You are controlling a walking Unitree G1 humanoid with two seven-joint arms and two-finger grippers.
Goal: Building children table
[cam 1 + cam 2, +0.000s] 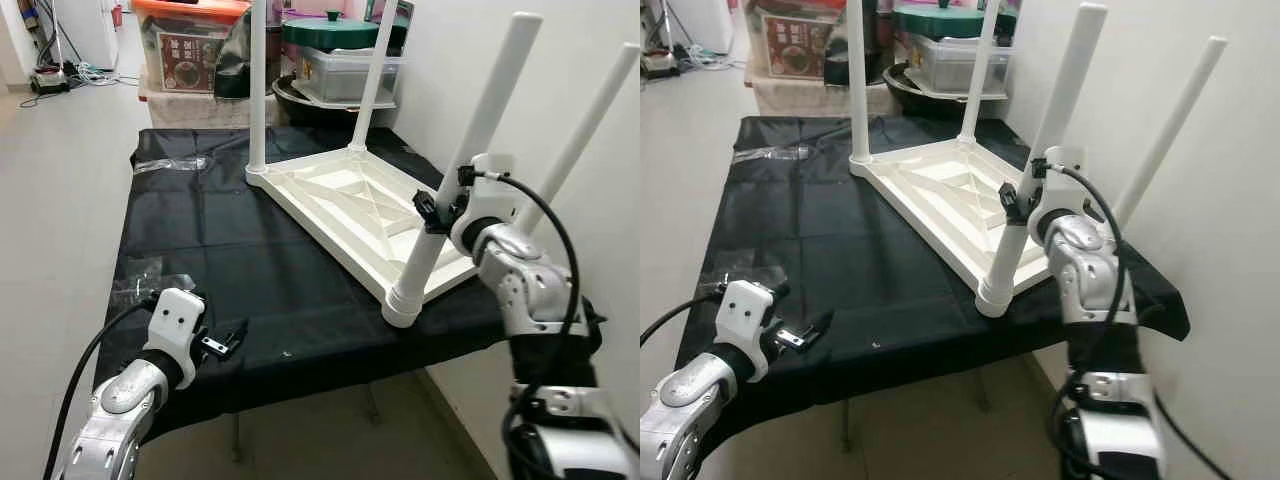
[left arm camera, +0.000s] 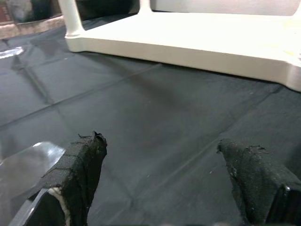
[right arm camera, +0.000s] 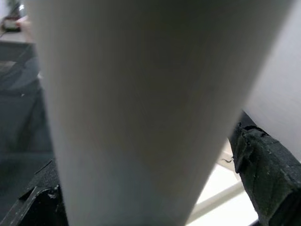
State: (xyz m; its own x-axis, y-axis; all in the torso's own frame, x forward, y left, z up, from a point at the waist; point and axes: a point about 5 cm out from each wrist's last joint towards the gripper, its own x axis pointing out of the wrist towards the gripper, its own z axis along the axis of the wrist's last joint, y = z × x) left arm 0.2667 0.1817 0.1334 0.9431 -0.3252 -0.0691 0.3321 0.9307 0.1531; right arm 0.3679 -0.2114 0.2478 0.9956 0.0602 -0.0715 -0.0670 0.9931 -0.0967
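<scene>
Where fingers straddle it, right gripper (image 1: 432,212) around near table leg (image 1: 455,175).

Smooth white plastic table (image 1: 352,205) lies on matt black cloth (image 1: 200,240); fabric-covered fingers (image 2: 80,160).

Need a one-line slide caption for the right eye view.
Right gripper grips a leg of the upturned white table; left gripper hovers open.

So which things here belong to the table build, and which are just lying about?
Job:
white table top, upside down
near leg, held by right pincer
left pincer, open over black cloth

Lying about:
plastic wrappers
storage boxes
green lid
</scene>
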